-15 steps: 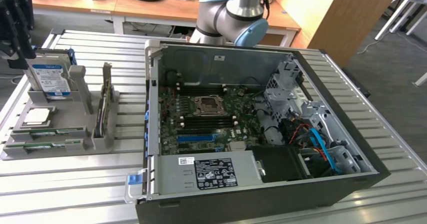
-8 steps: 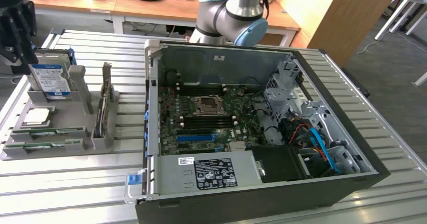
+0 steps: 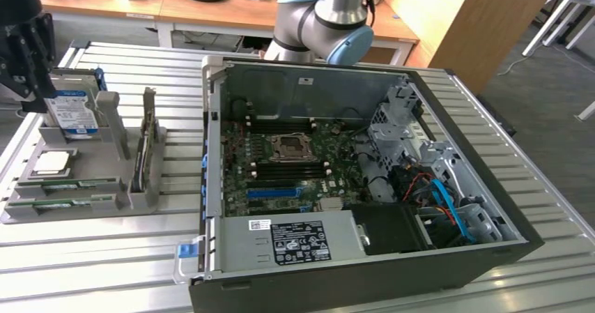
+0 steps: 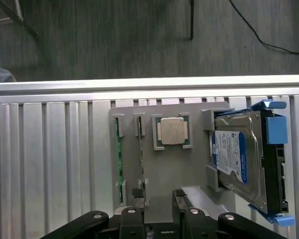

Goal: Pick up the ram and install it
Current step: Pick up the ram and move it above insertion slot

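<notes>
Ram — two green sticks in the end slots of the grey tray, seemingly on edge, which would leave their flat sides free for a grasp; neither is lifted. The gripper hovers above the tray, fingers apart and empty. CPU and drive share the tray; the case lies open on the exterior view's right — board exposed.

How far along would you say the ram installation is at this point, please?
Nothing looks done: both ram sticks lie in the gray holder, beside the open computer case. In hand: nothing; the open gripper hovers over the holder. Pick-up and install both remain.
</notes>
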You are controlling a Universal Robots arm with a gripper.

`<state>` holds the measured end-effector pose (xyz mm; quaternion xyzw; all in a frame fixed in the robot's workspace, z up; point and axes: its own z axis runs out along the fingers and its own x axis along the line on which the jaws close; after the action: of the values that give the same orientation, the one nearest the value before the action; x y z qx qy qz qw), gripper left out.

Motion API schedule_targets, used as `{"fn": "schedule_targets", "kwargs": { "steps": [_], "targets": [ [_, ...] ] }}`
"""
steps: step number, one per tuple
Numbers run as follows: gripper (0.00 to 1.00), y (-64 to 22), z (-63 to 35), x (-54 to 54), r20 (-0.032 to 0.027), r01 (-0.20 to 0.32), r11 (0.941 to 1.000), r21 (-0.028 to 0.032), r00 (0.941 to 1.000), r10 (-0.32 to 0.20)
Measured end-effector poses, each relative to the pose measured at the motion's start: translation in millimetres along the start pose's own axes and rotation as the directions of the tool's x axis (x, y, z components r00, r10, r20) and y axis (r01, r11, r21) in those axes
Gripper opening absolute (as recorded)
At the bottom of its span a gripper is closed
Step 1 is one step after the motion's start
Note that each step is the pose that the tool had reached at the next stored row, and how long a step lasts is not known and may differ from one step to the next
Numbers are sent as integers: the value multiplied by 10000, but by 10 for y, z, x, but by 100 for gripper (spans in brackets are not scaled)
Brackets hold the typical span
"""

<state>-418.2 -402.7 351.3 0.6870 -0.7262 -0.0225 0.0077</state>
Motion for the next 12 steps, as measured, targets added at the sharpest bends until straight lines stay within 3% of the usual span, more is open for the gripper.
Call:
{"fn": "schedule_targets", "kwargs": {
  "steps": [12],
  "targets": [
    [36,-10,219,5,0,15,10000,1,10000,-15]
  ]
}}
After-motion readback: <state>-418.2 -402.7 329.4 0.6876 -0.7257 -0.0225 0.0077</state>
